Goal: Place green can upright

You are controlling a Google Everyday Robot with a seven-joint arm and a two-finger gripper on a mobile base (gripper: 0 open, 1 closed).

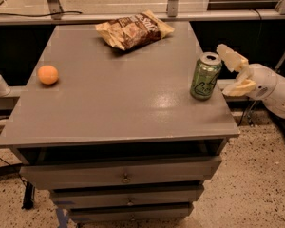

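The green can (205,76) stands upright near the right edge of the grey table top (114,99), with its silver top up and pale lettering facing front. My gripper (235,72) is just to the right of the can, off the table's right edge. Its pale fingers are spread open, one above (232,57) and one below (240,87), and they do not touch the can.
A brown chip bag (134,30) lies at the back middle of the table. An orange (48,74) sits near the left edge. Drawers (123,177) are below the table top. A rail (133,17) runs behind the table.
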